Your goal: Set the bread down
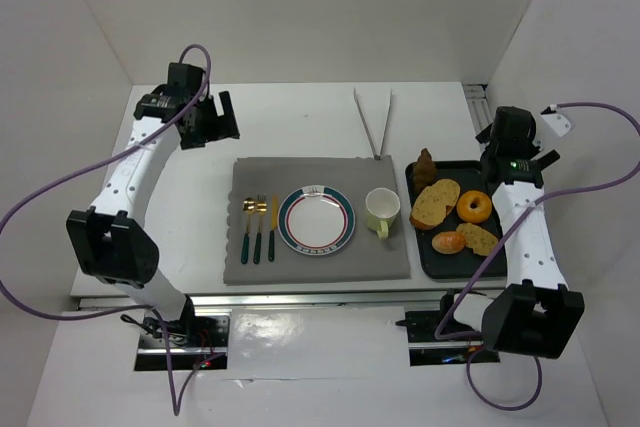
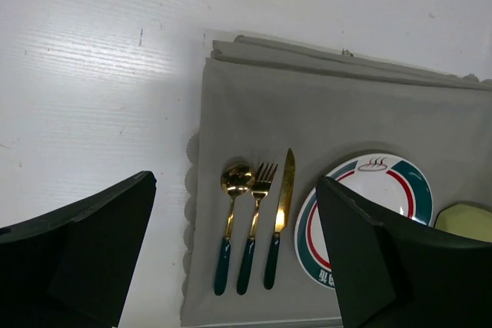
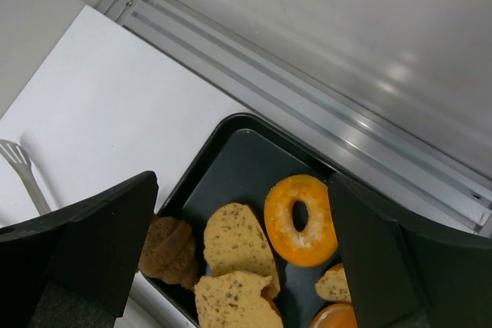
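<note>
The bread (image 1: 473, 206) is a glossy orange ring with a centre hole. It lies flat in the black tray (image 1: 424, 257) at the right, among other baked pieces. In the right wrist view the bread (image 3: 301, 219) sits just inside my right finger, lower than the fingertips. My right gripper (image 3: 242, 182) hangs open above the tray's far end with nothing between its fingers. My left gripper (image 2: 234, 180) is open too, high over the bare table beyond the grey mat's back left corner and holding nothing. From above it shows at the back left (image 1: 215, 122).
Flat seeded slices (image 1: 435, 202), a small oval roll (image 1: 449, 242) and a brown pastry (image 1: 425, 164) share the tray. On the grey mat (image 1: 320, 267) lie a spoon, fork and knife (image 1: 258, 227), a ringed plate (image 1: 345, 219) and a pale cup (image 1: 383, 211). Metal tongs (image 1: 373, 122) lie behind the mat.
</note>
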### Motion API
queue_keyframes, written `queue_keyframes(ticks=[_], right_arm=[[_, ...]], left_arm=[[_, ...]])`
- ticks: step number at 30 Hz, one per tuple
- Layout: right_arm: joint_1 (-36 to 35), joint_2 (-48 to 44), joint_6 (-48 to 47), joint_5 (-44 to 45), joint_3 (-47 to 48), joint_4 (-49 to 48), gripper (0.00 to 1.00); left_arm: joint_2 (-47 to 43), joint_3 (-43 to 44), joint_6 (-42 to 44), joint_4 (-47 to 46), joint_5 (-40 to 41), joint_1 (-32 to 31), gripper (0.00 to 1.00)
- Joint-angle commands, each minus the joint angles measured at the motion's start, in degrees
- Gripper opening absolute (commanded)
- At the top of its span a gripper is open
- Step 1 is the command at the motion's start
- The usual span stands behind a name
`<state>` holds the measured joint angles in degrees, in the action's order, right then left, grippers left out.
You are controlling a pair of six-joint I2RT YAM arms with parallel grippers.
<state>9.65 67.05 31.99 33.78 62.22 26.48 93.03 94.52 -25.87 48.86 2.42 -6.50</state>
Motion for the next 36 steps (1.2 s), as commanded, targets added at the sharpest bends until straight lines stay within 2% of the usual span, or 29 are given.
queue_keyframes(ticks=[1,11,19,33,36], right_arm=[[0.28,-1.92,-2.02,-0.21,-0.6,-5.2,1.0],[0.28,-7.81,-1.49,-0.82,-3.94,-4.25,1.0],[0.28,-9.57,-1.49,-1.88,-5.35,-4.77,1.0],[0.28,-1.67,-3.86,-7.76,-3.07,-5.91,1.0],[0.28,1.32,-8.24,-14.68,-0.87,-7.92,1.0]], left_arm=[[-5.74,-1.88,-0.68,-2.81,-1.71,0.35,0.99],[-12.26,-3.55,0.46,-4.92,-0.57,0.35,0.99],[-12.26,-3.55,1.08,-4.92,-0.57,0.35,0.99],[-9.54,-3.55,2.14,-4.92,0.57,0.35,0.99],[-8.83,-2.94,2.66,-4.92,1.1,0.35,0.99]])
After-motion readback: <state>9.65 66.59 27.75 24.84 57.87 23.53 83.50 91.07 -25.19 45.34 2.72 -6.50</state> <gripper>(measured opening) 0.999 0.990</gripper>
